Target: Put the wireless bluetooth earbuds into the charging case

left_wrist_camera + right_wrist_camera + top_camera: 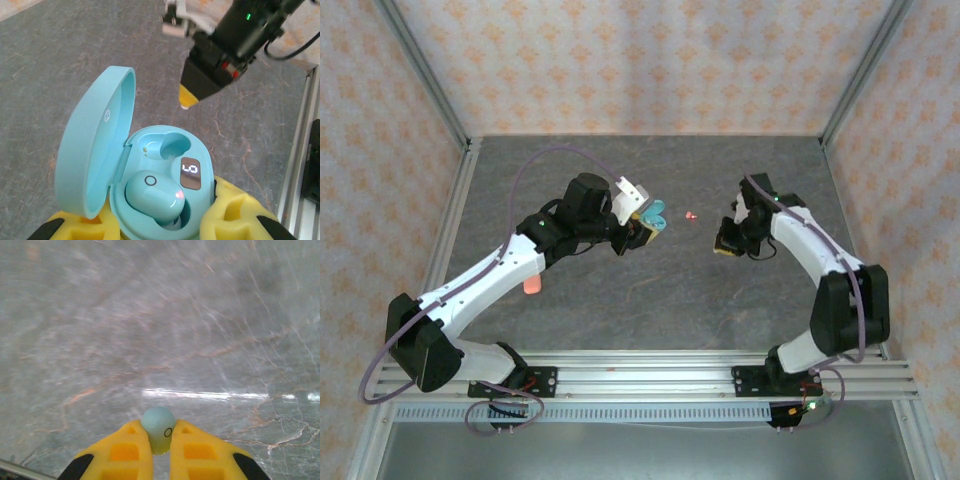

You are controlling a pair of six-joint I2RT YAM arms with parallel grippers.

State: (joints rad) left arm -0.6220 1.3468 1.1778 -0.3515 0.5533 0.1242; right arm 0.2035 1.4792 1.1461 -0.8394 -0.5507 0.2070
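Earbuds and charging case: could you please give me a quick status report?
Left end effector shut on open charging case, one seated earbud, one empty slot. Right end effector shut on light blue earbud. Small pink piece on table between them.

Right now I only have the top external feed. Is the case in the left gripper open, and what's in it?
Observer: Yes, it's open. In the left wrist view, the left gripper holds the charging case with its lid swung up.
Operator: Contents?
Observer: One light blue seated earbud is in the socket nearer the fingers. The far socket is vacant.
Operator: Is the right gripper carrying anything?
Observer: In the right wrist view, the right gripper is pinched on a second light blue held earbud at its fingertips.
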